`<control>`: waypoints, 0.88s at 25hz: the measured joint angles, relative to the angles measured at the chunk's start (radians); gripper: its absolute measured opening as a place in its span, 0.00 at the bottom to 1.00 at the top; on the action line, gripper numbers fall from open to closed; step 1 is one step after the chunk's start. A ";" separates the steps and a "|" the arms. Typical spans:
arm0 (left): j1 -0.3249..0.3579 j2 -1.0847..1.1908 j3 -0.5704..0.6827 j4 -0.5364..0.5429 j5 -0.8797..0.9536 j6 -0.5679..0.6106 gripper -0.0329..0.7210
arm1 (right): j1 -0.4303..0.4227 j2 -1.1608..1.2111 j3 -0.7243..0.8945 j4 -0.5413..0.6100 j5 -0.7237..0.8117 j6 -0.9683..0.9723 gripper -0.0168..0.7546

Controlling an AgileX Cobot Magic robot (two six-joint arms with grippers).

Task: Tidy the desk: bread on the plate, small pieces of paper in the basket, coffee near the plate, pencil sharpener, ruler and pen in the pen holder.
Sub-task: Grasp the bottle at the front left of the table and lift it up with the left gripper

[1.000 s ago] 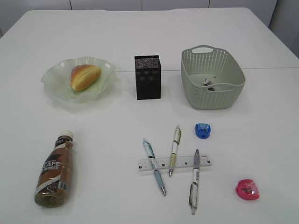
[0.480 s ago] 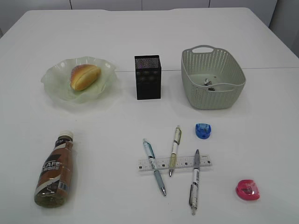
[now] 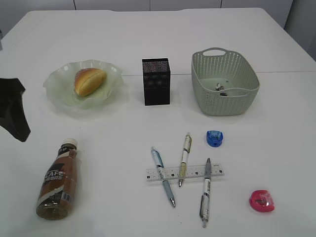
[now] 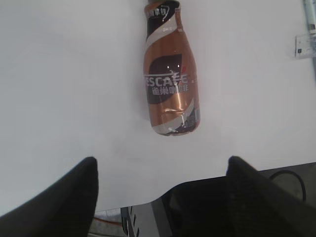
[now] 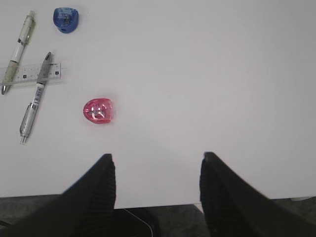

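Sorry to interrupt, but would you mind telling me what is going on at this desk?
A two-armed robot is tidying it. The bread lies on the plate and paper scraps in the basket. The left claw hangs open over the lying coffee. Three pens, the ruler and two sharpeners lie outside the pen holder.

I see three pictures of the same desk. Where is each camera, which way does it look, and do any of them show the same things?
Exterior view: sits off the desk's near edge, looking down at a slant across it; a dark piece of the left arm shows at its left edge.
Left wrist view: on the left arm, looking down at the lying coffee between the open left gripper fingers.
Right wrist view: on the right arm, looking down past the open right gripper at the pink sharpener.
Shared: coffee and pink sharpener also appear in the exterior view.
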 joint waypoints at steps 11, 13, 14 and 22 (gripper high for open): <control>0.000 0.229 0.000 -0.057 -0.153 0.000 0.81 | 0.000 0.000 0.000 -0.011 0.000 0.000 0.59; 0.000 0.252 0.000 -0.058 -0.201 0.002 0.81 | 0.000 0.000 0.000 -0.011 0.000 0.000 0.59; 0.000 0.262 0.000 -0.060 -0.226 0.003 0.81 | 0.000 0.000 0.000 -0.011 0.000 0.000 0.59; 0.000 0.352 0.000 -0.068 -0.310 0.004 0.81 | 0.000 0.000 0.000 -0.012 0.000 0.002 0.59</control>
